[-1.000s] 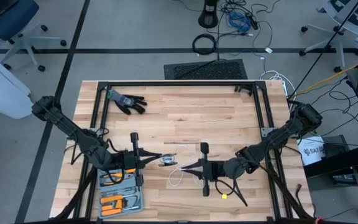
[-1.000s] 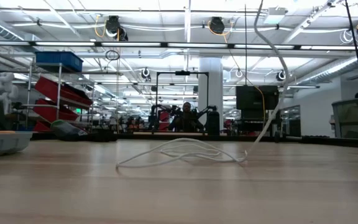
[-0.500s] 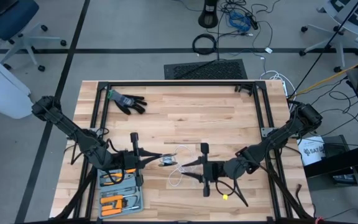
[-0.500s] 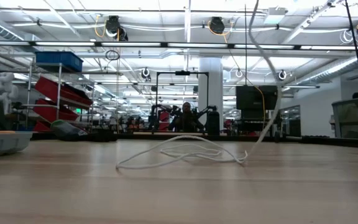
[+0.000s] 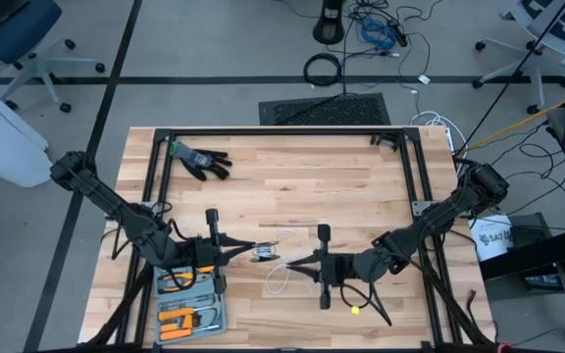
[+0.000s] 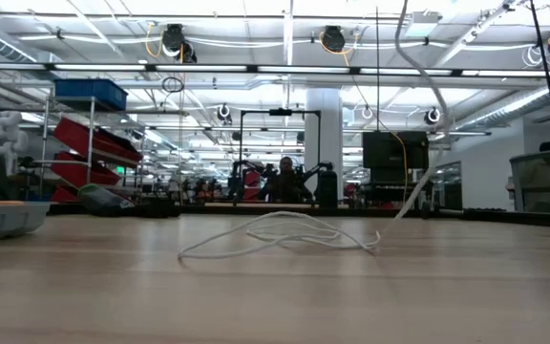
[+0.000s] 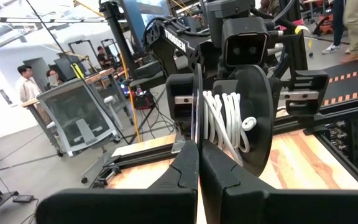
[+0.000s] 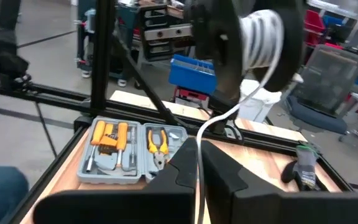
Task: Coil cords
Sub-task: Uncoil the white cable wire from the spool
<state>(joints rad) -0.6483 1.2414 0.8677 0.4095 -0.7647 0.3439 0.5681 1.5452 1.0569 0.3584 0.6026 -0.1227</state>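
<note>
1. Cord (image 5: 281, 267): thin white line, lying in loose loops on the counter (image 5: 292, 186) at lower centre of the high view, between the two grippers. In the low view it is rising from the loops (image 6: 275, 234) up toward the upper right of the frame. It is judged light, limp and likely to tangle or slip; best taken near the taut stretch, close to the spool.

2. Spool (image 7: 232, 118): black disc-sided reel with several white turns already wound on it. It is sitting at the left gripper's tip in the high view (image 5: 261, 253), and showing at upper centre of the right wrist view (image 8: 253, 37).

3. Left gripper (image 5: 248, 250): lower left of centre in the high view; jaws are clenched on the spool's rim, nearly together.

4. Right gripper (image 5: 297, 263): lower centre in the high view; jaws are pinching the cord (image 8: 219, 118) that runs up to the spool, nearly closed.

5. Tool case (image 5: 189, 304): grey tray with orange-handled tools, sitting at lower left of the high view.

6. Glove (image 5: 199, 159): black, lying at the counter's upper left, well apart from the work.
</note>
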